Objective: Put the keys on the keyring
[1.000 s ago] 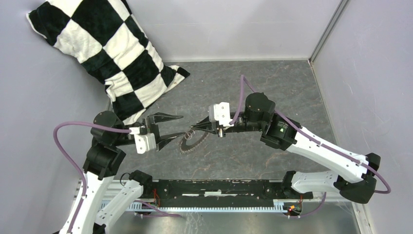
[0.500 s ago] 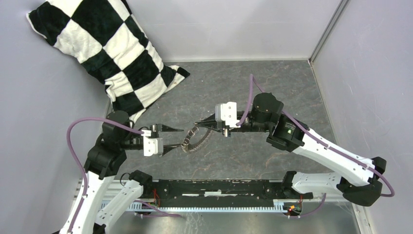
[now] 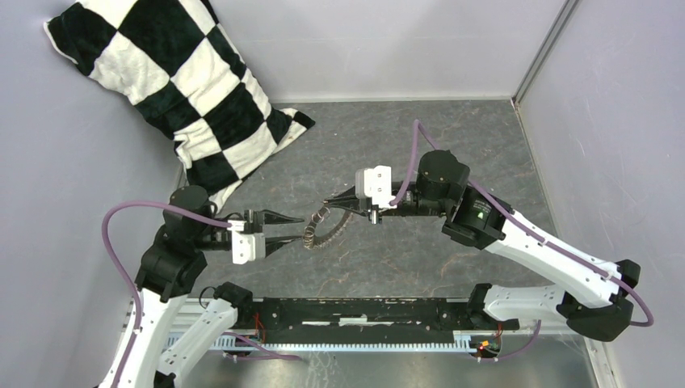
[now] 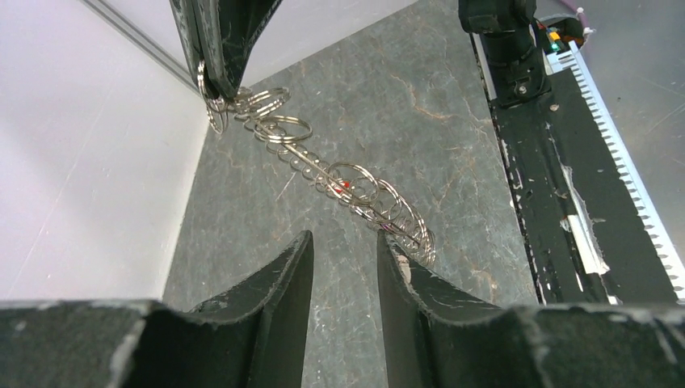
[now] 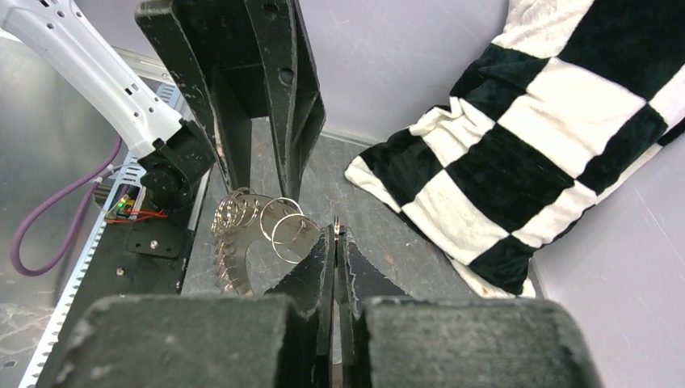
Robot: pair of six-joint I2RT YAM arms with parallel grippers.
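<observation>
The keyring (image 3: 323, 230) is a toothed metal disc fringed with small wire rings. It hangs tilted above the table from my right gripper (image 3: 327, 204), which is shut on its upper edge; a thin metal sliver shows between the closed tips in the right wrist view (image 5: 335, 234). My left gripper (image 3: 297, 227) is open and empty, its tips just left of the ring's lower end. In the left wrist view the keyring (image 4: 355, 182) stretches away from my open left gripper (image 4: 343, 242). A tiny red speck (image 4: 343, 184) sits among the rings; I cannot tell whether it is the keys.
A black-and-white checkered pillow (image 3: 170, 89) leans in the back left corner, also in the right wrist view (image 5: 549, 121). Grey walls close the table on the left, back and right. The black arm rail (image 3: 363, 311) runs along the near edge.
My right gripper kept hold of the keyring and moved it only slightly. My left gripper narrowed its opening and came in close to the ring's lower end.
</observation>
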